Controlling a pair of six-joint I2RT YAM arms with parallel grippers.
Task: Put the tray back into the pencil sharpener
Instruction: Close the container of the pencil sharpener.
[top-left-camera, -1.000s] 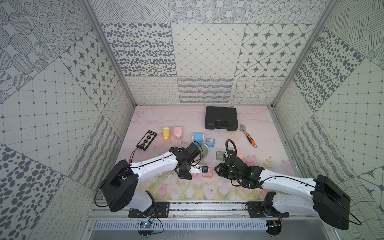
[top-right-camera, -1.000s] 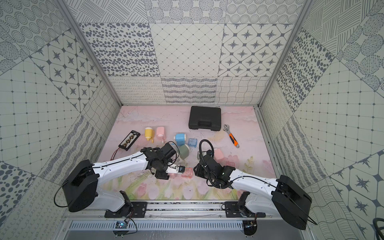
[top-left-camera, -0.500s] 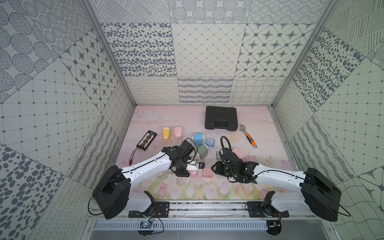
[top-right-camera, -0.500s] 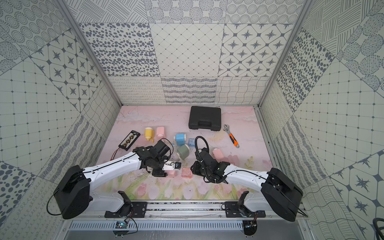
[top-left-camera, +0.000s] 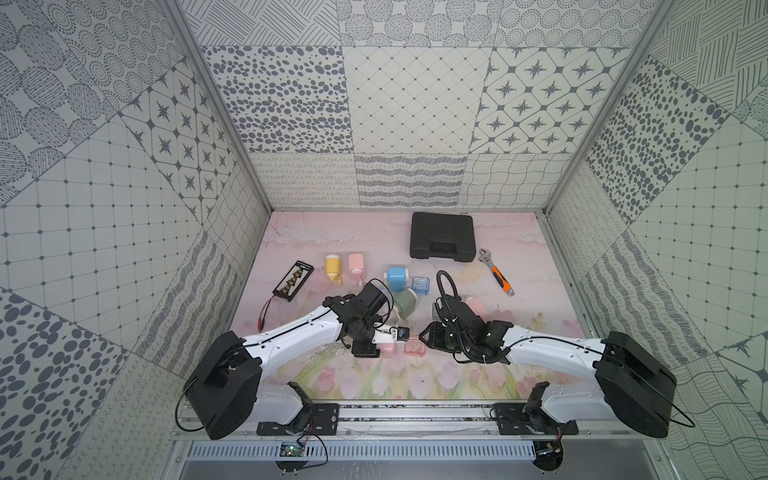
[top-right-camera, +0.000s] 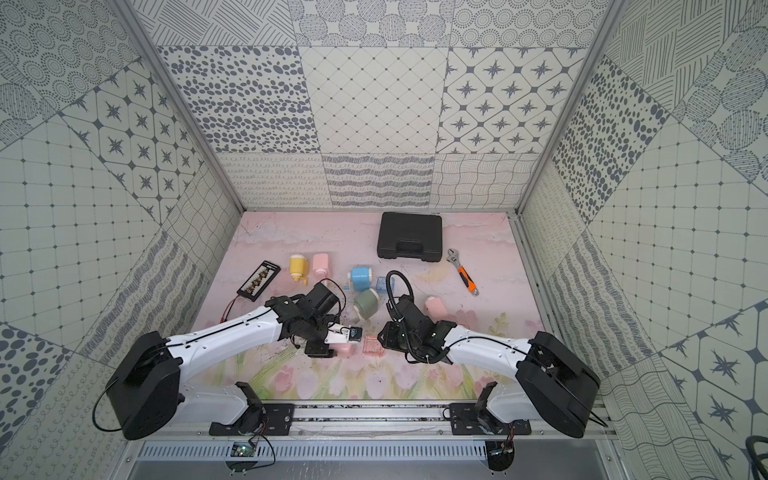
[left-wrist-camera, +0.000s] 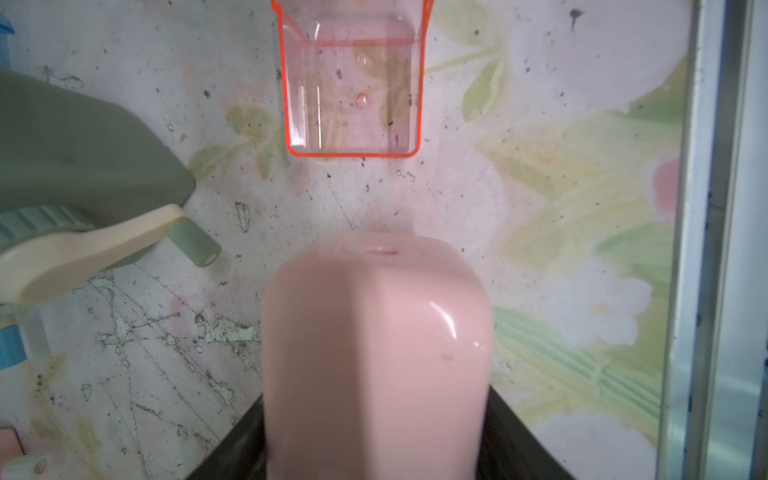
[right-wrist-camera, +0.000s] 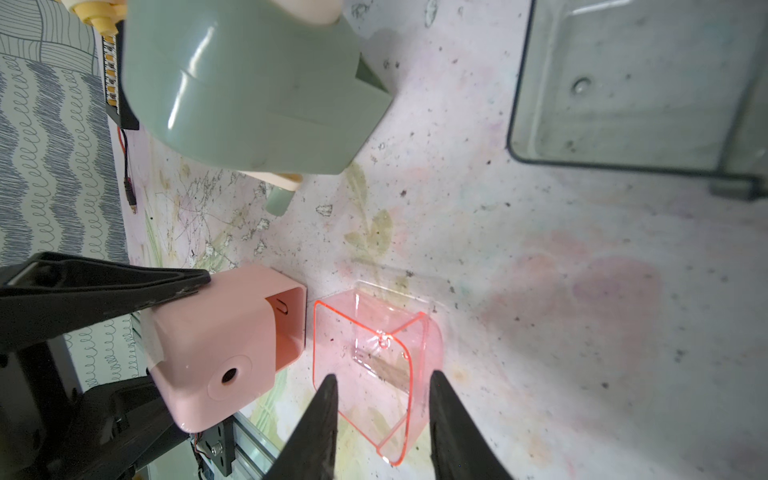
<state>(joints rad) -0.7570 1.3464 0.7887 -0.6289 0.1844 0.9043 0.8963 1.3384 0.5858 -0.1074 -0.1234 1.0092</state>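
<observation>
Close to the front rail, the left hand (top-left-camera: 374, 345) is clamped on the pink pencil sharpener (right-wrist-camera: 216, 340), whose empty slot faces the clear pink tray (right-wrist-camera: 374, 328) lying on the bench (top-left-camera: 540, 291) just beside it, not yet in. The right hand (right-wrist-camera: 382, 378) has its fingers parted on either side of that tray, though I cannot tell whether they actually pinch it. Further back sit a green sharpener (top-left-camera: 404, 302), then a blue sharpener (top-left-camera: 397, 279) and a small blue tray (top-left-camera: 419, 286), and near the far wall a black case (top-left-camera: 442, 235) with an orange-handled wrench (top-left-camera: 496, 277) beside it.
</observation>
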